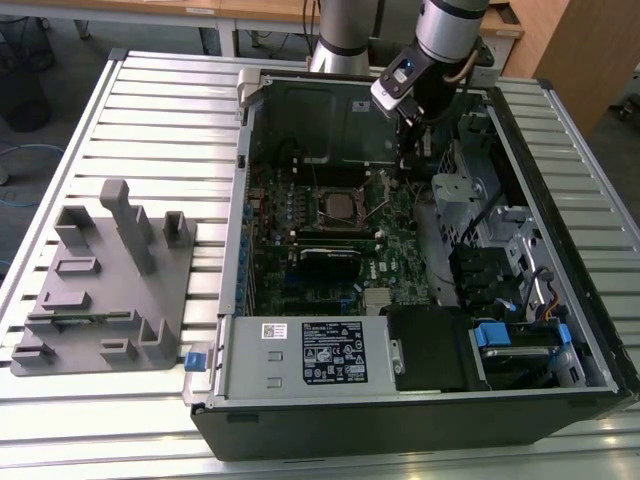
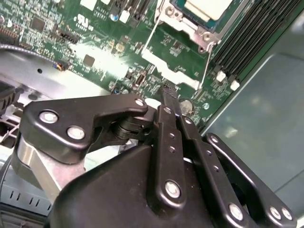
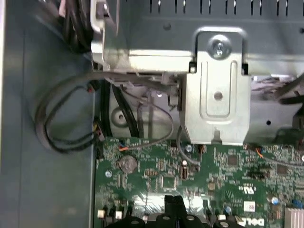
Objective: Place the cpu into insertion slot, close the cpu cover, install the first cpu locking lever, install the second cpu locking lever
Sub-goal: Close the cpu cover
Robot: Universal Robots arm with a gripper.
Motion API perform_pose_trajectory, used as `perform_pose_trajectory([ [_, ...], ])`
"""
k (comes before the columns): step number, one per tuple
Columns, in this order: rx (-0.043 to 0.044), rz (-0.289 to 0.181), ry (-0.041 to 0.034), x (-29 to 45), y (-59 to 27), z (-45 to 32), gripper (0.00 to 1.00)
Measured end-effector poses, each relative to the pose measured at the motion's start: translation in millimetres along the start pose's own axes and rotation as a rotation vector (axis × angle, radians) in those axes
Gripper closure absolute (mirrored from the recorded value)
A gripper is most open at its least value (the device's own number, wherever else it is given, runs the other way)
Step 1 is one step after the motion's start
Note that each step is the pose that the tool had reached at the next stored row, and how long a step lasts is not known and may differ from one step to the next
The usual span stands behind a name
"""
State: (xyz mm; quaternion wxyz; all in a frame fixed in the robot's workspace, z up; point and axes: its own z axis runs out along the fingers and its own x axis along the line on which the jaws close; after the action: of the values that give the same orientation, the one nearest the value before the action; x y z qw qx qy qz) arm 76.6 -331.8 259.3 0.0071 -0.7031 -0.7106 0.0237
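Note:
In the exterior view the cpu lies as a dull silver square in the insertion slot on the green motherboard inside the open case. In the second wrist view the cpu has the silver cpu cover standing open beside it. Two thin wire locking levers stick out from the socket corner towards my gripper. My gripper hangs just to the exterior view's right of the socket, low over the board. Its black fingers are pressed together, shut with nothing between them, a short way from the lever ends. In the first wrist view the gripper hovers over the board.
A grey parts fixture stands on the slatted table at the exterior view's left. Inside the case are a black ribbed card, a labelled power supply, a metal drive bracket, looped cables and memory slots.

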Motion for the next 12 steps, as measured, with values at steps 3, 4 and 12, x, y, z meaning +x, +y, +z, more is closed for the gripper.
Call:
perform_pose_trajectory([
  [3,-0.0002,0.0,0.0,0.0,0.2,0.0,0.89],
  [4,-0.0017,0.0,0.0002,0.0,0.1,0.1,0.89],
  [12,-0.0331,0.0,0.0,0.0,0.0,7.4,0.89],
])
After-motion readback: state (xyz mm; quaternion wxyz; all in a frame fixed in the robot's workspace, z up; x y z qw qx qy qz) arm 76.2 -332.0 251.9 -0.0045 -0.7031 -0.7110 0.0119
